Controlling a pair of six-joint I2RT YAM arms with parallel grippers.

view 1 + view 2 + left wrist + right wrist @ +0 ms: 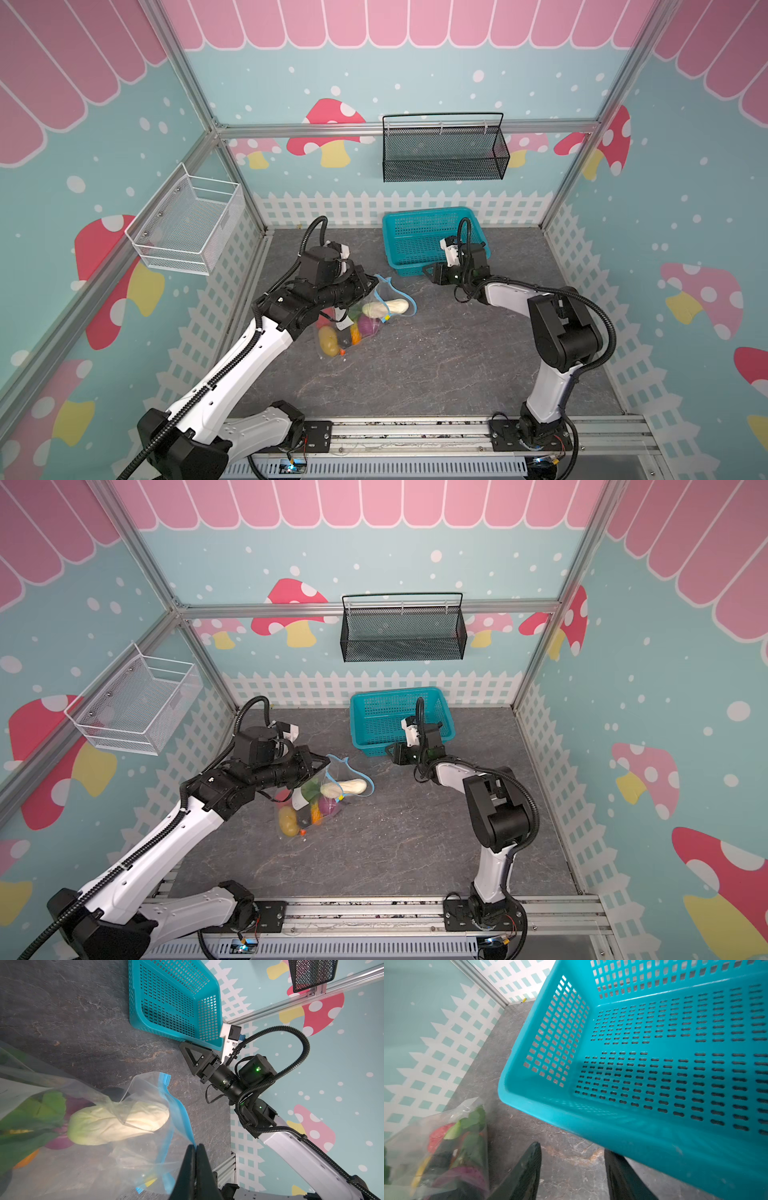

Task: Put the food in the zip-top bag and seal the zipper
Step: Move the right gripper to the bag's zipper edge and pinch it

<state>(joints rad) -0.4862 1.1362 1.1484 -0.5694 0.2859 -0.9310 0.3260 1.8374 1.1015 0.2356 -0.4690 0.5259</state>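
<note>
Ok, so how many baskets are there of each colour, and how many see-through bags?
white wire basket: 1
black mesh basket: 1
teal plastic basket: 1
clear zip-top bag: 1
Total: 4

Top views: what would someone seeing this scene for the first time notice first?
The clear zip-top bag, left of the table's middle, is stuffed with bright toy vegetables, a white radish lying at its open mouth. The left gripper is shut on the bag's blue zipper. Behind, a teal basket stands empty, with the right gripper open beside its near edge.
</note>
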